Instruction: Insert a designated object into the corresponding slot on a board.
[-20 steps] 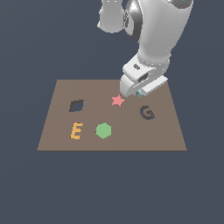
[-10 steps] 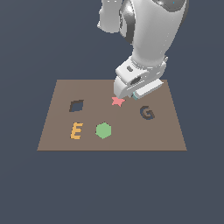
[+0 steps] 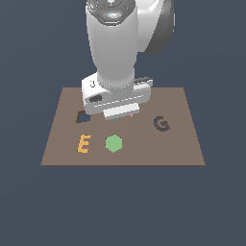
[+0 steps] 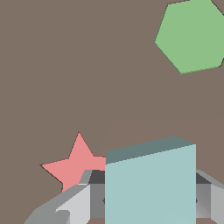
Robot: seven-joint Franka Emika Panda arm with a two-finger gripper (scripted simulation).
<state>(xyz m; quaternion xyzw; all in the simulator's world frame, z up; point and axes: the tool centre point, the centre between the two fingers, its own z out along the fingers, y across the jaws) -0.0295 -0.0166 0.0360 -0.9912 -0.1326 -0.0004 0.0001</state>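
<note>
Hidden and cropped parts

In the exterior view the arm covers most of the star (image 3: 131, 116), part of the slot (image 3: 82, 116) and the whole block. In the wrist view the block (image 4: 151, 186), hexagon (image 4: 192, 35) and gripper (image 4: 144, 199) run off the edge; the fingertips are unseen.

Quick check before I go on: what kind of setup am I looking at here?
Likely a simulated shape-sorting bench: a flat brown board on a plain dark floor, with flat-coloured pieces like the hexagon and E, and the gripper holding a teal block.
</note>
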